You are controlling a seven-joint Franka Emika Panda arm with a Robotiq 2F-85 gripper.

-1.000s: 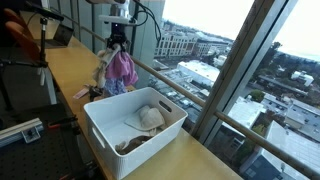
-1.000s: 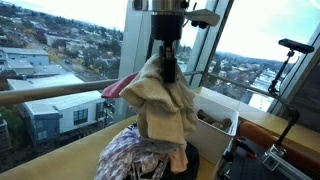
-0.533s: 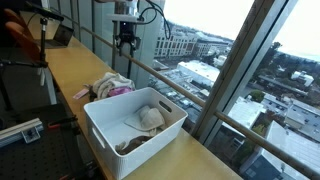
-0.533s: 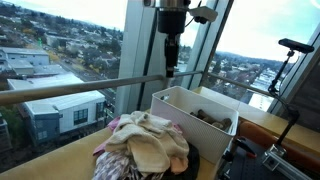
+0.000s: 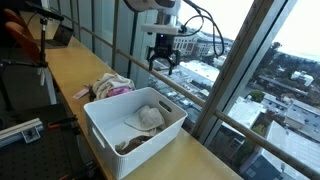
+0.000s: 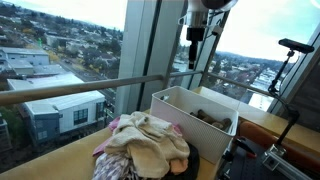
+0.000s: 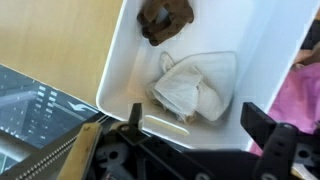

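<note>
A robot arm's gripper [image 5: 163,63] hangs in the air above a white plastic bin [image 5: 100,127] on a long wooden counter [image 5: 68,66] beside floor-to-ceiling windows overlooking a city. Its fingers are spread wide and hold nothing. In both exterior views the gripper is well clear of the bin's rim, up against the bright glass [image 6: 194,55]. The wrist view looks straight down into the bin [image 7: 252,40] with the two dark fingers framing the lower edge of the picture and open space between them. A crumpled white cloth [image 7: 195,85] lies near the bin's window-side wall, and a brown bundle [image 7: 165,18] sits apart from it against one end wall. The same two pieces show in an exterior view, the white cloth [image 5: 150,117] towards the back and the brown bundle [image 5: 130,145] at the near corner. Outside the bin, just beside one of its long sides, a loose pile of clothes [image 5: 110,86] rests on the counter, with pink, cream and patterned fabric tangled together [image 6: 150,145]. A strip of pink cloth [image 7: 305,95] shows at the edge of the wrist view beyond the bin's wall. A metal railing [image 6: 70,90] runs along the window behind the counter.
</note>
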